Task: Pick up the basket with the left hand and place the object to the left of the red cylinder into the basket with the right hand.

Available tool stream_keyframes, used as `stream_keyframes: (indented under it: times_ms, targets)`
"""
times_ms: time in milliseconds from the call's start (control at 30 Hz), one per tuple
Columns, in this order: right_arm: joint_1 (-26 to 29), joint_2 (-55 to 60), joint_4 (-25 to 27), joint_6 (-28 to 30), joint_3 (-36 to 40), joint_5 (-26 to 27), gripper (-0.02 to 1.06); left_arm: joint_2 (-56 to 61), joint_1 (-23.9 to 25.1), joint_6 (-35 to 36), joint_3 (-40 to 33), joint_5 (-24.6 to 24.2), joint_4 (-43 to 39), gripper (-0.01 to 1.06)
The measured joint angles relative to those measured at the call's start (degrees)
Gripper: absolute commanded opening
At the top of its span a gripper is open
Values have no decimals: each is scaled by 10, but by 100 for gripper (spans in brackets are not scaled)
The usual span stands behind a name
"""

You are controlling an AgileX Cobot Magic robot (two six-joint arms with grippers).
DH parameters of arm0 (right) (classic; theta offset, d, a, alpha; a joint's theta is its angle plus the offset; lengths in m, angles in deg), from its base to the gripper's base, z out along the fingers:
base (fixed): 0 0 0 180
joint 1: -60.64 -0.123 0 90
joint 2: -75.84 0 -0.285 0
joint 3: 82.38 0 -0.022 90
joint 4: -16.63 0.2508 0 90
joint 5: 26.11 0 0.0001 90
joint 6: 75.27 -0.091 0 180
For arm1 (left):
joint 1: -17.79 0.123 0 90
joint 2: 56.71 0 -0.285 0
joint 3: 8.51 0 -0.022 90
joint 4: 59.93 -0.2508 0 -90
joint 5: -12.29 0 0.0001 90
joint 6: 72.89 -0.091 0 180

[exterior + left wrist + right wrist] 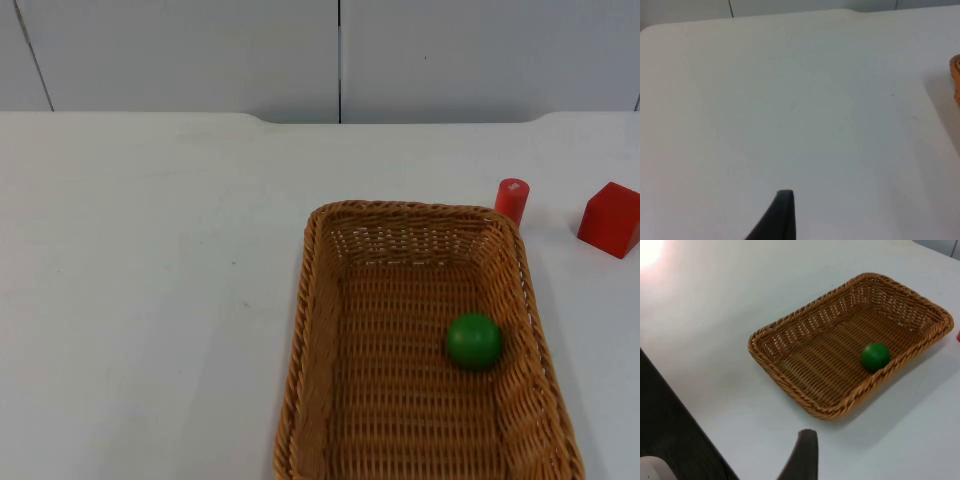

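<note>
A brown wicker basket rests flat on the white table, right of centre and near the front edge. A green ball lies inside it against the right wall. Just beyond the basket's far right corner stands a small red cylinder. My left gripper is held over bare table, with a sliver of the basket's rim off to one side. My right gripper is held back from the basket, looking across it at the green ball. Neither gripper touches anything.
A red cube sits to the right of the cylinder near the table's right side. Bare white table stretches left of the basket up to the grey partition wall. The table's edge and the dark floor lie close to my right gripper.
</note>
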Motion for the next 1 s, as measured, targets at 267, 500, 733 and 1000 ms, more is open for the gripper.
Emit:
stream_keyframes:
  times_ms: [267,500,733,1000]
  targets:
    - [0,0,0,0,0,0,105,0,0,0,0,0,-2,105]
    - [0,0,0,0,0,0,105,0,0,0,0,-1,-2,105]
    - [0,0,0,0,0,0,105,0,0,0,0,-1,-2,105]
    - [0,0,0,0,0,0,105,0,0,0,0,-1,-2,105]
